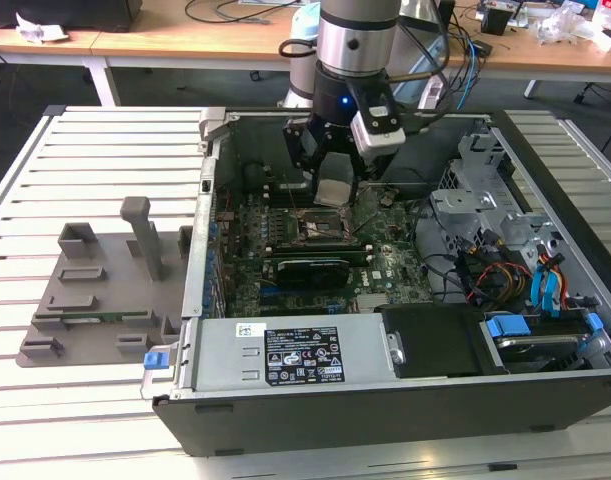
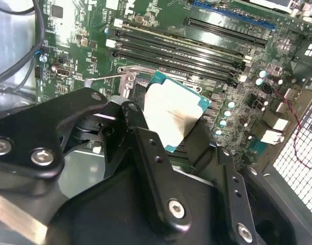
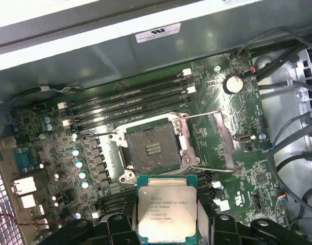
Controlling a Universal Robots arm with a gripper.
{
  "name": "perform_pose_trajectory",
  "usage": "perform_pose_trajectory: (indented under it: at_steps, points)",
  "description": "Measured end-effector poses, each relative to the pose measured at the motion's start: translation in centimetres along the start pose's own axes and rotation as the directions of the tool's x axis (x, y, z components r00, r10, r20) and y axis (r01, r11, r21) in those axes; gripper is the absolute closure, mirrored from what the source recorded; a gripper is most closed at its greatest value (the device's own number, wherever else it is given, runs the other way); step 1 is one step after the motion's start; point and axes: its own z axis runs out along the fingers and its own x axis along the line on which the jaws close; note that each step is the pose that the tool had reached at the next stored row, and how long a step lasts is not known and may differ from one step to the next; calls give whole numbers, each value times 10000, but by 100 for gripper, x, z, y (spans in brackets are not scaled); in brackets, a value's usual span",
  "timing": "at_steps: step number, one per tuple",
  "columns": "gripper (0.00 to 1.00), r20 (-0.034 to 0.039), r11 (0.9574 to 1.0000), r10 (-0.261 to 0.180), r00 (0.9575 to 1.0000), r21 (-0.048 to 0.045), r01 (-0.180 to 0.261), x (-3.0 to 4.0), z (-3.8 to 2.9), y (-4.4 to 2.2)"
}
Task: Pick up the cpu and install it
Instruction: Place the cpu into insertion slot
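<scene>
Grip: fingers of my gripper pinch the cpu by two opposite edges, which I judge spares its underside.
Position: cpu hangs level over the motherboard, near the socket, not seated.
Socket: retaining frame folded open, contact bed exposed to receive it.

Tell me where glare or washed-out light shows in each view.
Second wrist view: the cpu is washed nearly white. First wrist view: the case rim glares white. Exterior view: the slatted table top glares white, with the circuit board lying in shade.
</scene>
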Motion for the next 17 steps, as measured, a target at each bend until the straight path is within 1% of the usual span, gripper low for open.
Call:
perform_pose_trajectory:
  at_steps: [2, 4, 5, 6, 8, 9, 11, 12, 14, 15, 17]
  points:
    - [45, -4, 9994, 338, 9994, 63, -338, 0, 0, 0]
    - [45, -8, 9984, 561, 9984, 90, -561, 0, 1, 0]
    - [45, -16, 9950, 988, 9951, 145, -988, 0, 4, 0]
    - [45, -18, 9930, 1172, 9931, 168, -1172, 0, 5, 0]
    - [45, -18, 9911, 1318, 9913, 193, -1318, 0, 5, 0]
    - [45, -18, 9886, 1491, 9888, 218, -1490, 0, 6, 0]
    - [45, -18, 9862, 1639, 9865, 239, -1638, 0, 7, 0]
    - [45, -19, 9835, 1791, 9838, 259, -1790, 0, 8, 0]
    - [45, -20, 9803, 1958, 9806, 281, -1957, 0, 9, 0]
    - [45, -19, 9780, 2068, 9784, 298, -2066, 0, 11, 0]
    - [45, -9, 9719, 2330, 9725, 349, -2328, 0, 14, 0]
